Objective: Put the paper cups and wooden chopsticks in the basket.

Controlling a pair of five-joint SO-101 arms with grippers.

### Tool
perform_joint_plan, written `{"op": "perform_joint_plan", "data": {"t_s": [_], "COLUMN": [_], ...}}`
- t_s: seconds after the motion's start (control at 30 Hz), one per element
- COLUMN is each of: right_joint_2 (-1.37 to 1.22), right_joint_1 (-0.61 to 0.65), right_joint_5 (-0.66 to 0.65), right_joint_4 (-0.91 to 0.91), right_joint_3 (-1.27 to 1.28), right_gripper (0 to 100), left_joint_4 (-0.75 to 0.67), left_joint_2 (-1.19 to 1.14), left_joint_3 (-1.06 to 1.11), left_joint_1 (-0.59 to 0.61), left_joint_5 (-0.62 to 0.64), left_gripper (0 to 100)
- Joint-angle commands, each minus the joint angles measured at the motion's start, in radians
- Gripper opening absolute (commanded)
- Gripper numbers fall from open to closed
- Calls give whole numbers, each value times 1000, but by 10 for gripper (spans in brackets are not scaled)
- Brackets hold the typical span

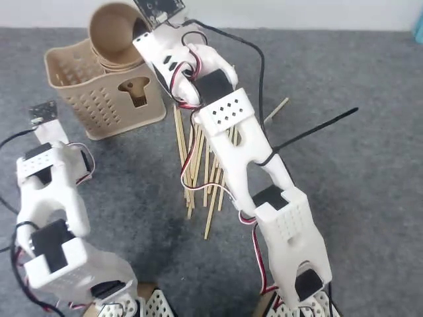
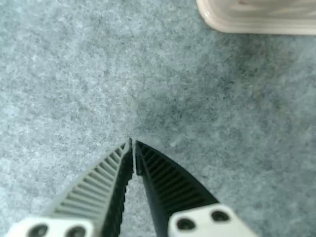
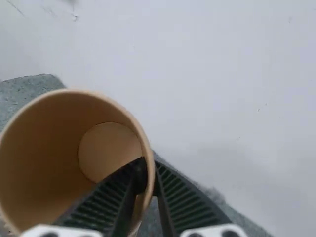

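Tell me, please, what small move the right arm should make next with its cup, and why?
Probably let go of the paper cup now. The right gripper pinches its rim, and it sits tilted, seemingly at the far corner of the basket, already nested in the stack of cups there. Released here, it should stay in the stack.

The left arm (image 1: 53, 193) and right arm (image 1: 243, 146) are white shells with black servos, perforated panels and red, white and black wires; the left gripper (image 2: 133, 144) pairs a grey ribbed finger with a black one, and the right gripper has two black ones.
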State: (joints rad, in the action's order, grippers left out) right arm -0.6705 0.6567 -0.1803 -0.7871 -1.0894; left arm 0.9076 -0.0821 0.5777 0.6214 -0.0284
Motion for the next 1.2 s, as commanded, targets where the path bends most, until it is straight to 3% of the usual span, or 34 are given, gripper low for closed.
{"op": "perform_joint_plan", "data": {"t_s": [0.0, 0.13, 0.47, 0.57, 0.73, 0.97, 1.17], "right_joint_2": [27, 41, 88, 96, 93, 44, -108], "right_joint_1": [-19, -22, -38, -41, -64, -67, -51], "right_joint_5": [37, 186, 199, 196, 193, 195, 195], "right_joint_4": [27, 10, -239, -398, -547, -679, -579], "right_joint_3": [-15, -41, -307, -379, -428, -430, -434], "right_gripper": [121, 217, 216, 169, 4, 7, 9], "left_joint_4": [-15, -15, -15, -15, -15, -15, -15], "left_joint_2": [6, 6, 6, 6, 6, 6, 6], "left_joint_3": [-24, -24, -24, -24, -24, -24, -24], "left_joint_1": [-3, -3, -3, -3, -3, -3, -3], "left_joint_5": [6, 6, 6, 6, 6, 6, 6], "left_gripper": [12, 12, 12, 12, 12, 12, 12]}}
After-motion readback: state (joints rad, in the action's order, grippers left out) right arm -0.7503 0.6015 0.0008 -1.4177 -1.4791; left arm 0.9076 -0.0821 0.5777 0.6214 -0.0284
